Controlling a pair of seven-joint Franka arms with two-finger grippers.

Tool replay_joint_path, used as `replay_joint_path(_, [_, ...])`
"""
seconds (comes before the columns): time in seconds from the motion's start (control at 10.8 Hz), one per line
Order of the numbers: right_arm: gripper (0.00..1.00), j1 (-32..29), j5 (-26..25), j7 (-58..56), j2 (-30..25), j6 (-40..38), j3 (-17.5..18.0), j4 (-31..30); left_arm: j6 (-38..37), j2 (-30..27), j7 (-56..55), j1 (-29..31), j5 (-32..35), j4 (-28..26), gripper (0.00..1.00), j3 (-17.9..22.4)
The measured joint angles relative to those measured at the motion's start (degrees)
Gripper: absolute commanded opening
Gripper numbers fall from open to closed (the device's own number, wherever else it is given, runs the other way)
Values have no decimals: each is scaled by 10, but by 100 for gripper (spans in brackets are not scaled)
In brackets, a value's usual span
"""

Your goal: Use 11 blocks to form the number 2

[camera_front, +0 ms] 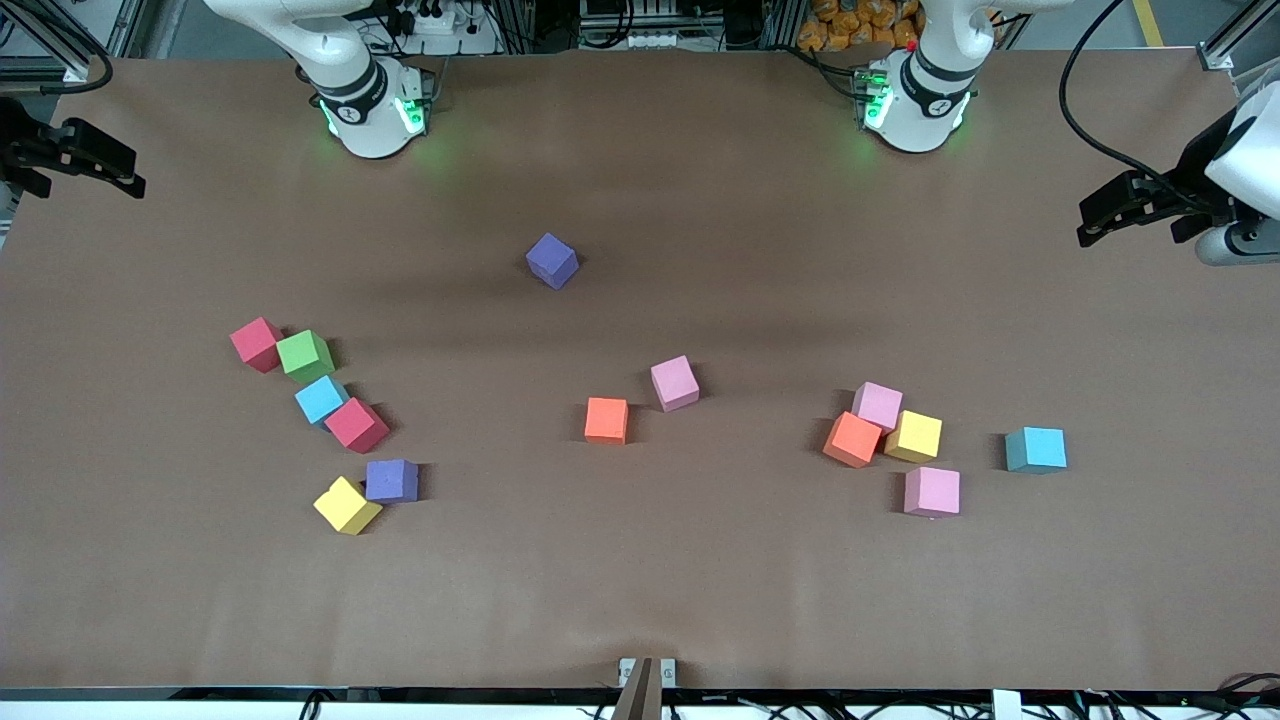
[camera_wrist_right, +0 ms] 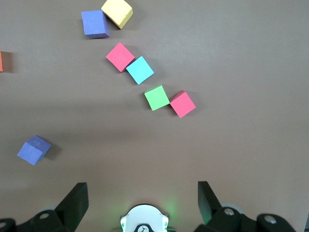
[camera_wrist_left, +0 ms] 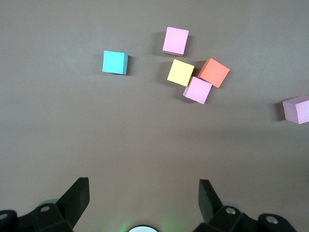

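Nowhere any digit begun: blocks [camera_front: 676,383] scattered loose (green cube [camera_front: 304,354] among them). Left gripper [camera_wrist_left: 144,193], right gripper [camera_wrist_right: 142,193] parked at table ends, jaws released, awaiting first pick.

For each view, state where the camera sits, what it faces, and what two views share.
Front: high across the brown table, facing both arm bases.
Left wrist: on the left arm, looking down past the open left claw at scattered cubes.
Right wrist: same, past the open right claw.
Shared: the green foam cube appears in the front and right wrist views.
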Motion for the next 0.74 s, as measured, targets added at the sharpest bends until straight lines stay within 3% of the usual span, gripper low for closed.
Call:
replay_joint_path(0.46, [100, 0, 0, 1, 0, -7, 0, 0, -2, 5, 4, 0, -1, -2, 100, -4])
replay_joint_path(0.74, [100, 0, 0, 1, 5, -9, 0, 0, 6, 31, 11, -1, -5, -20, 100, -44])
